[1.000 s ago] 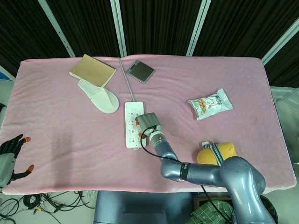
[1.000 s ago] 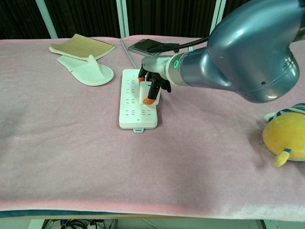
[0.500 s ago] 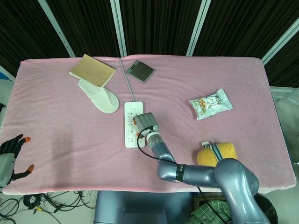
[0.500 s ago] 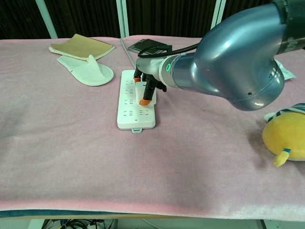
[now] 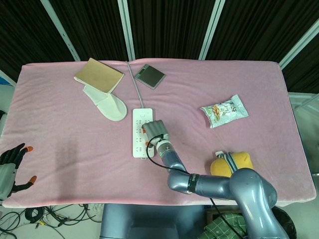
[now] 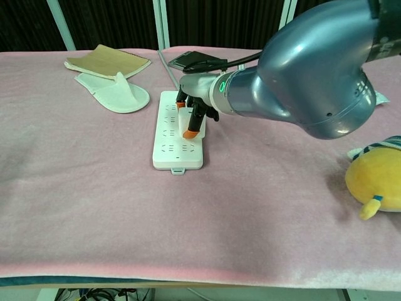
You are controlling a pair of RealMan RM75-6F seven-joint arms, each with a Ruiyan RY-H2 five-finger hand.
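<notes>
A white power strip point(image 5: 139, 135) point(image 6: 168, 137) lies lengthwise on the pink cloth, its grey cable point(image 5: 135, 85) running to the far edge. My right hand point(image 5: 155, 131) point(image 6: 197, 111) is on the strip's right side. Its orange-tipped fingers pinch a small white plug point(image 6: 187, 120) that stands against the strip's sockets. The hand hides the plug in the head view. My left hand point(image 5: 11, 167) hangs off the table's near left corner, fingers apart and holding nothing.
A brown notebook point(image 5: 99, 74) and a white slipper point(image 5: 109, 105) lie at the far left, a dark flat case point(image 5: 149, 75) behind the strip. A snack packet point(image 5: 224, 110) lies to the right. A yellow plush toy point(image 5: 233, 163) point(image 6: 377, 179) sits near the front right.
My right hand, still pinching the plug, has shifted slightly left, and the power strip slid a little left with it. The left hand has not moved.
</notes>
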